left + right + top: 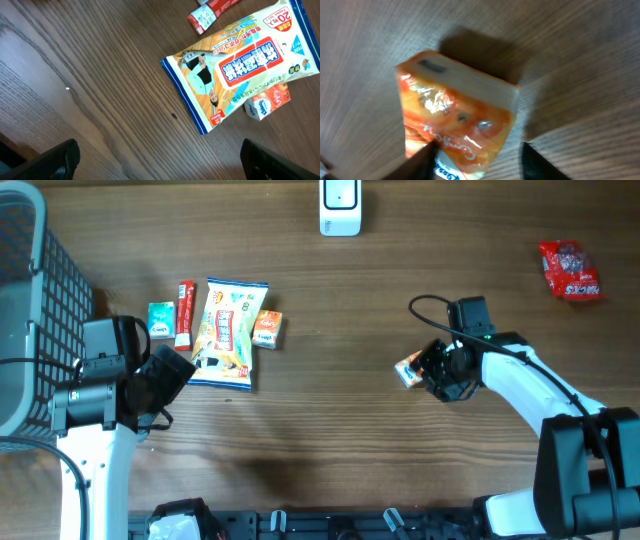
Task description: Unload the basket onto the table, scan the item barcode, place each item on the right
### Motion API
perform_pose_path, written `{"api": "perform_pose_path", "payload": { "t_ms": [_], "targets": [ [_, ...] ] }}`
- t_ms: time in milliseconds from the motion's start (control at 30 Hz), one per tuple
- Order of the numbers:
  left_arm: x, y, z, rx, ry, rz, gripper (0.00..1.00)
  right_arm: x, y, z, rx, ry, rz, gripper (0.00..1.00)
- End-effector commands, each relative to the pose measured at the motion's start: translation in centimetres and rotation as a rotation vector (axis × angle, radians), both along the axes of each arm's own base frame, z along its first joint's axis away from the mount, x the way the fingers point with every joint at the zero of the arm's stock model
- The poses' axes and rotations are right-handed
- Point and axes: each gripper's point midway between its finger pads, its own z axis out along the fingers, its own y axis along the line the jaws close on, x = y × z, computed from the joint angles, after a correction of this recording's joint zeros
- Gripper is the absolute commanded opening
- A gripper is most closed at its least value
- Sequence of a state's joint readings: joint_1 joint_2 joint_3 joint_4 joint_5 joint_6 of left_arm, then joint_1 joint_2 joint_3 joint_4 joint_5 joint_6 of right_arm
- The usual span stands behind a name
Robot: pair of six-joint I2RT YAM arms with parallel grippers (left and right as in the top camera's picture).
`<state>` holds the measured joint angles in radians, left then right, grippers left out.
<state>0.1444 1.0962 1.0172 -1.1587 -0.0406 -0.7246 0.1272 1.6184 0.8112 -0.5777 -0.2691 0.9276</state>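
right gripper (pixel 479 161) straddles the orange pack (pixel 455 115), right of the worktop's (pixel 330 430) middle. the view is blurred, so i cannot tell whether it clamps the pack or just flanks it. left gripper (pixel 160 165) gapes wide, holding nothing, by the bag of floor wipes. beside the bag: a second orange pack (pixel 267 100), a red box (pixel 205 15), a teal pack (pixel 160 320). scanner (pixel 340 208) at the far edge, red packet (pixel 570 270) near the far right corner. basket (pixel 30 270) at the left edge, cut off, contents unclear.
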Motion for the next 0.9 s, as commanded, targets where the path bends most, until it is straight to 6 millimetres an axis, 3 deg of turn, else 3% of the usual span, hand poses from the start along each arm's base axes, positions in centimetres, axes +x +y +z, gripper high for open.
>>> {"api": "perform_pose_path", "payload": {
  "t_ms": [0,100,167,200,567,767,867],
  "targets": [
    [0.2,0.5,0.4,0.015,-0.01,0.03,1.0,-1.3,-1.6,-1.5,-0.082,0.051,-0.03,0.33],
    [0.2,0.5,0.4,0.015,-0.008,0.029,1.0,-1.2,-2.2,-1.6,-0.127,0.037,0.015,0.23],
    [0.2,0.5,0.4,0.015,-0.009,0.029,1.0,-1.0,-2.2,-1.5,-0.136,0.016,0.069,0.07],
    [0.2,0.5,0.4,0.015,-0.009,0.03,1.0,-0.8,-2.2,-1.4,-0.137,0.011,0.083,0.04],
    [0.2,0.5,0.4,0.015,-0.01,0.03,1.0,1.6,-1.9,2.4,-0.179,-0.074,0.381,0.04],
    [0.6,0.6,0.6,0.018,-0.027,0.03,1.0,0.8,-4.0,4.8,-0.464,0.01,0.473,0.04],
    [0.9,0.7,0.7,0.02,-0.042,0.03,1.0,0.3,-3.9,5.8,-0.603,0.025,0.552,0.04]
  ]
}}
